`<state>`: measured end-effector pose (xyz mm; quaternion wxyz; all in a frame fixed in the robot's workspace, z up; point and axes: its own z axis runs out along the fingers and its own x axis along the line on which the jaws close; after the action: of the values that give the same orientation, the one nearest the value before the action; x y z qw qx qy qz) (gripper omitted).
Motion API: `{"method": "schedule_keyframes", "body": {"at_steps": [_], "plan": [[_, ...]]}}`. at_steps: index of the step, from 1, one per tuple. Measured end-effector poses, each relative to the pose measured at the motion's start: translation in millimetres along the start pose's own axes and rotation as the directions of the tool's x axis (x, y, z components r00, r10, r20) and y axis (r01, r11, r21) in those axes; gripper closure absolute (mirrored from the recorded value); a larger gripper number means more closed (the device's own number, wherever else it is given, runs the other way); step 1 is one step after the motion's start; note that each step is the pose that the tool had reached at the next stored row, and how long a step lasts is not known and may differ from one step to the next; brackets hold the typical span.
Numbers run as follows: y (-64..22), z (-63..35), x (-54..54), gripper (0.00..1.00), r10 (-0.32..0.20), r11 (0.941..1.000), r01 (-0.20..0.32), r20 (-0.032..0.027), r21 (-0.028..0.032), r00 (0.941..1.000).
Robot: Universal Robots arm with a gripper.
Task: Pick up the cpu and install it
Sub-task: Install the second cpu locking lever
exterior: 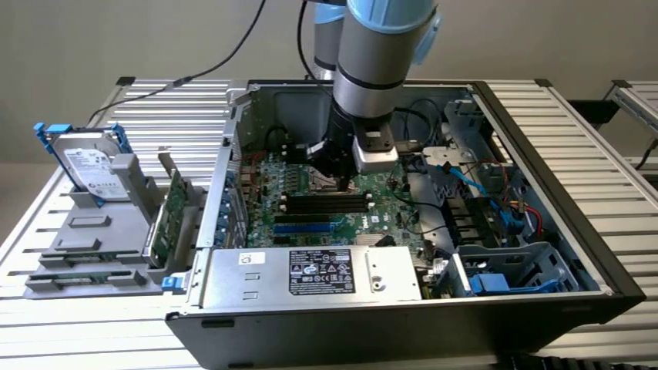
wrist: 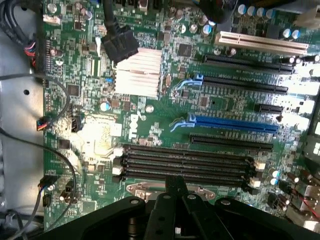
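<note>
Here the fingers point(exterior: 335, 179) sit pinched shut low over the motherboard point(wrist: 165, 125) inside the computer case point(exterior: 555, 146), the cpu apparently right beneath their tips though I cannot make it out, so any tilt risks bent socket contacts.

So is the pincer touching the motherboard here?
Cannot tell. The exterior view has the pincer low over the motherboard, its tip hiding any gap; the wrist view doesn't settle it.

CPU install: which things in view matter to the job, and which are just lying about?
Job: shut gripper, metal socket frame by it, motherboard.
Lying about: hard drive in blue bracket, green circuit card, power supply.
</note>
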<state>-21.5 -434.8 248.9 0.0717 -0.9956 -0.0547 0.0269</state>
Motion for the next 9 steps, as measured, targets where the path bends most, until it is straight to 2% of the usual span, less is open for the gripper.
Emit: {"method": "schedule_keyframes", "body": {"at_steps": [1, 2, 5, 6, 9], "plan": [[2.4, 0.1, -0.3, 0.89, 0.000, 1.0000, 0.000, 0.0000, 0.0009, 1.0000], [3.8, 0.9, -1.0, 0.89, 0.000, 1.0000, 0.000, -0.0007, 0.0055, 1.0000], [3.3, 2.5, -7.6, 0.89, -0.003, 0.9999, 0.003, -0.0112, 0.0144, 0.9999], [3.1, 2.8, -9.6, 0.89, -0.004, 0.9998, 0.004, -0.0125, 0.0180, 0.9999], [2.3, 3.9, -17.3, 0.89, -0.008, 0.9997, 0.008, -0.0134, 0.0225, 0.9999]]}}
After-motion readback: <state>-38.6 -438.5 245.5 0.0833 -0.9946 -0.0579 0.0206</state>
